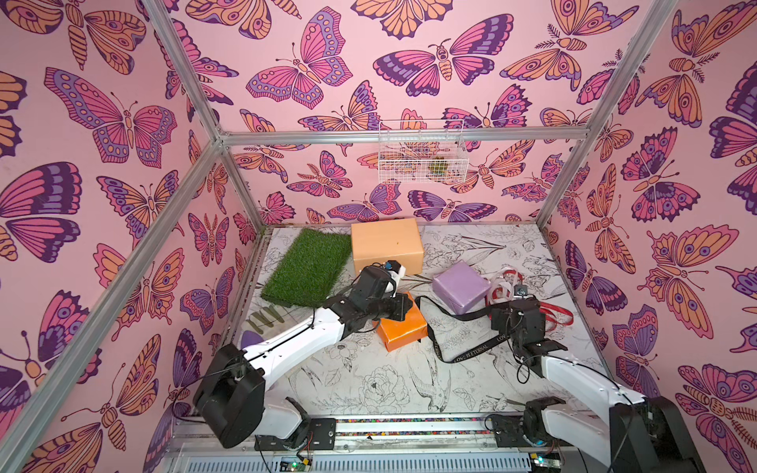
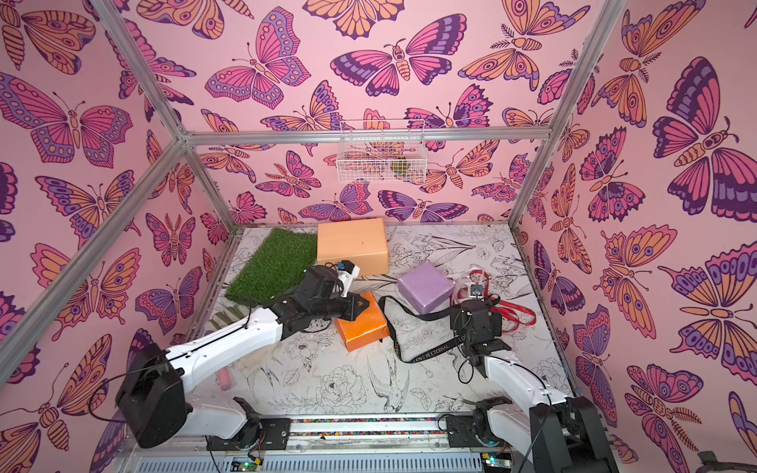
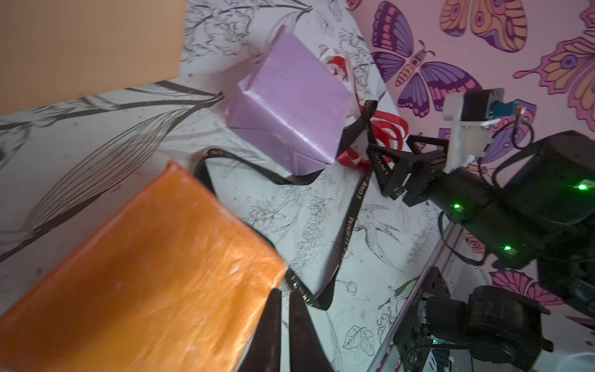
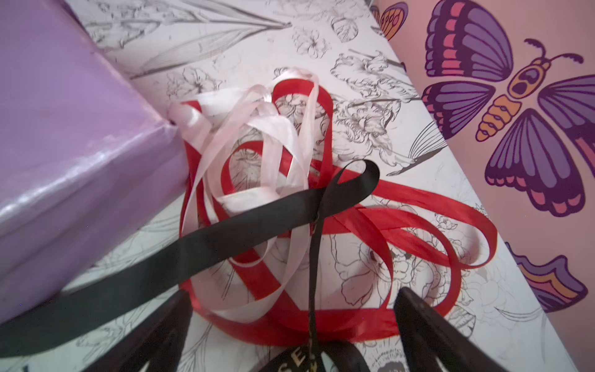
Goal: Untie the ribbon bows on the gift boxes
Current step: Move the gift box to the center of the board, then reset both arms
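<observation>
Right wrist view: the right gripper [image 4: 293,291] is held wide open over the red ribbon [image 4: 402,220], pale ribbon [image 4: 273,128] and black ribbon [image 4: 193,244], heaped loose beside the lilac box [image 4: 64,145] near the tabletop's right edge; the left gripper [image 3: 285,298] is nearly closed, empty.

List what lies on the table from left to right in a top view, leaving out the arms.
grass mat → peach-tan box → lilac box → red and white ribbon pile

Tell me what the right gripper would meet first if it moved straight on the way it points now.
Most likely the black ribbon, crossing just ahead of the open right gripper; the red ribbon lies beyond. Depth is unclear.
</observation>
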You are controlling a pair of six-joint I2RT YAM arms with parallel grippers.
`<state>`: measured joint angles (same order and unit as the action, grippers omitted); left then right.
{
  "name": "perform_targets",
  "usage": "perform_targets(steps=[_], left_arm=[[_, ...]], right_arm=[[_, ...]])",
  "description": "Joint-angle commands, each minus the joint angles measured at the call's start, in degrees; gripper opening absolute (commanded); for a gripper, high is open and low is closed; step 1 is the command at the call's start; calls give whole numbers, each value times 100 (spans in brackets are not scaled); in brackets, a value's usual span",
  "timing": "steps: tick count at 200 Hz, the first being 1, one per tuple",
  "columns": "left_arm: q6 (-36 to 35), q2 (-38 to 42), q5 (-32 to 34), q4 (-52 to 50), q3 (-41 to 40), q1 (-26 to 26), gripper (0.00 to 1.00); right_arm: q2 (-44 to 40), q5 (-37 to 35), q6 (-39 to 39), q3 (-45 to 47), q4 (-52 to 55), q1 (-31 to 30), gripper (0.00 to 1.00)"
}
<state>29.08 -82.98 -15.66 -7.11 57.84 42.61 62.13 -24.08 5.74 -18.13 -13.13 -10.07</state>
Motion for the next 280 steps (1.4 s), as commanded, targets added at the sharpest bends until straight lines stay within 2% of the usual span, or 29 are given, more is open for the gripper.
perform_targets(steps=[1, 21, 72, 87, 111, 141, 178, 240, 250, 259, 266, 269, 271, 272, 273, 274, 276, 280], left_arm=[[157, -643, -109, 549, 321, 378, 11], [155, -1244, -99, 745, 730, 796, 10], [569, -2255, 193, 1271, 1139, 1367, 12], [703, -2458, 325, 1382, 1133, 1402, 12], [834, -2752, 549, 1685, 1009, 1390, 12], [995, -3019, 653, 1887, 804, 1108, 12], [924, -2791, 807, 1933, 364, 612, 12], [472, -1945, 927, 1853, -463, -74, 14], [282, -1797, 822, 1716, -485, -114, 18], [69, -1619, 638, 1515, -451, -113, 26], [-53, -1469, 509, 1353, -449, -113, 43], [-84, -1380, 477, 1297, -468, -113, 54], [-101, -1313, 470, 1269, -491, -113, 65], [-112, -1284, 464, 1258, -506, -113, 74], [-121, -1257, 461, 1257, -521, -113, 86], [-126, -1226, 456, 1248, -547, -113, 93], [-152, -1149, 451, 1241, -588, -113, 98], [-191, -994, 471, 1218, -682, -113, 100]], right_arm=[[117, 287, -165, 228, -1823, 63, 99], [465, 352, -478, 432, -2917, 74, 99], [1626, 470, -782, 316, -4293, 84, 99], [1441, 543, -760, 315, -4055, 84, 99], [979, 605, -667, -35, -2641, 167, 99], [1468, 904, -551, 179, -3796, 379, 99], [2497, 1074, -496, 90, -4635, 523, 99], [2418, 867, -383, -266, -3790, 523, 99], [2435, 862, -348, -331, -3676, 546, 99], [2428, 887, -324, -355, -3618, 571, 99], [2436, 911, -311, -366, -3603, 590, 100], [2436, 910, -304, -367, -3599, 593, 100], [2436, 912, -302, -371, -3596, 593, 100], [2436, 913, -302, -373, -3594, 593, 100], [2436, 913, -301, -374, -3593, 593, 100], [2436, 913, -301, -375, -3588, 598, 100], [2436, 922, -301, -375, -3582, 599, 100], [2436, 923, -293, -375, -3583, 606, 100]])
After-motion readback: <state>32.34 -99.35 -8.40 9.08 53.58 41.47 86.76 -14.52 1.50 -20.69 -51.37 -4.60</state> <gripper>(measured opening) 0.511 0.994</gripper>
